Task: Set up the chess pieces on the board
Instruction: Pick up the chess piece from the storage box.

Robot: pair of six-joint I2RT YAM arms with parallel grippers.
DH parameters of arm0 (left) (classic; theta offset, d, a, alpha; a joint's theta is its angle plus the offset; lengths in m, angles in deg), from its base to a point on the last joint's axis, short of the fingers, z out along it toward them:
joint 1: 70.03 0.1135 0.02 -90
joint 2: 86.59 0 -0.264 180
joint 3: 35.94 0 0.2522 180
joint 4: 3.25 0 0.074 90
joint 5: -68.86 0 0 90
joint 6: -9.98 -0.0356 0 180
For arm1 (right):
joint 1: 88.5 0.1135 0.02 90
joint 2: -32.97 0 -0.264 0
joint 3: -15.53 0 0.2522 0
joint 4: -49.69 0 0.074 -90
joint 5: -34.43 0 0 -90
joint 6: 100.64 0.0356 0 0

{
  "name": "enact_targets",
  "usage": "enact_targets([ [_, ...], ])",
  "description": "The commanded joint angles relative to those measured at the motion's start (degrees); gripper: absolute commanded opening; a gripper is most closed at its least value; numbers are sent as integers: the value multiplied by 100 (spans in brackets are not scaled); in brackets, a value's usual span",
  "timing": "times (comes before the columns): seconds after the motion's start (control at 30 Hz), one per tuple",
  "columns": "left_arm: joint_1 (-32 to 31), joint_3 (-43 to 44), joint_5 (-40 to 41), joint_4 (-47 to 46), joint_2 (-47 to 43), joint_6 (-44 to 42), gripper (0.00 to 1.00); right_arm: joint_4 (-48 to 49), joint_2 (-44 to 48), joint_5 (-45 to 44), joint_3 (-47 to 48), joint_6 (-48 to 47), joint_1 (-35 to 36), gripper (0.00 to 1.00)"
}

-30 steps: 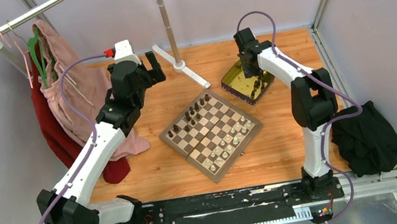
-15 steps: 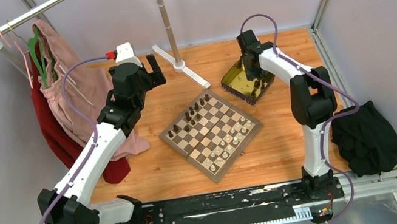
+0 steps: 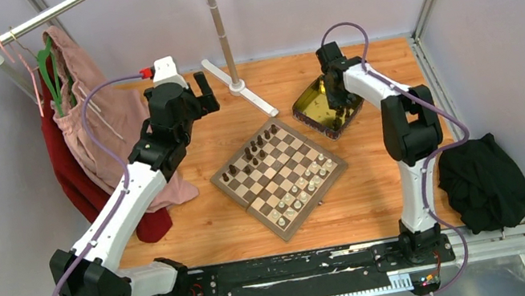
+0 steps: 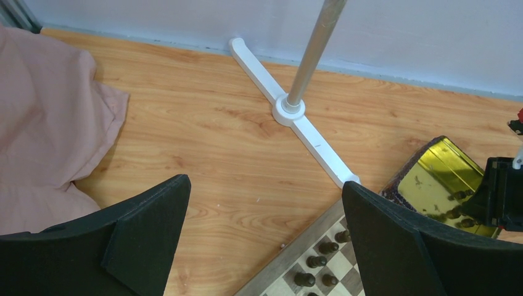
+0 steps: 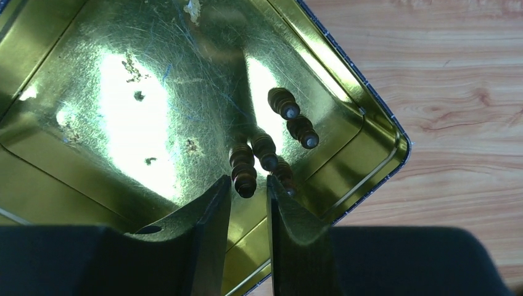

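Since a second ago the right arm has come down a little, so the right pincer [image 5: 248,182] hangs low over the yellow-gold tin [image 5: 92,154]. The left arm has kept its pose.

The tin sits near the far edge, right of the middle, just beyond the board [image 3: 250,207]. A handful of dark brown chess pieces [image 5: 264,149] stand upright in a cluster on the tin's scratched floor, toward one corner. The right pincer's fingers stand apart by a narrow gap, and the head of one standing piece shows between their tips. Whether either finger touches it cannot be told.

The left pincer [image 4: 264,185] is spread wide with nothing in it, raised over bare wood between the pink cloth [image 4: 43,117] and the board's far corner.

The board lies at the middle of the surface, turned cornerwise. Dark chessmen [image 3: 252,154] stand along its far-left side and pale chessmen [image 3: 299,190] along its near-right side. A white pole stand [image 4: 288,111] rests by the far edge. The tin's outer wall carries a dark pattern too small to read.
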Motion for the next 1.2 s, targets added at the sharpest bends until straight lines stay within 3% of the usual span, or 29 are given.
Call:
enact_targets([
  [0.0, 49, 27, -48, 8, 16, -21, 100, -160, -141, 84, 127, 66, -103, 32],
  [0.33, 51, 30, -58, -9, 77, -24, 100, -179, -206, 177, 189, 47, -101, 31],
  [0.9, 86, -22, -64, -14, 14, -46, 100, -260, -209, 247, 231, 27, -114, 1],
  [1.17, 103, -125, -49, -34, -78, -12, 100, -301, -120, 401, 333, 32, -113, 0],
])
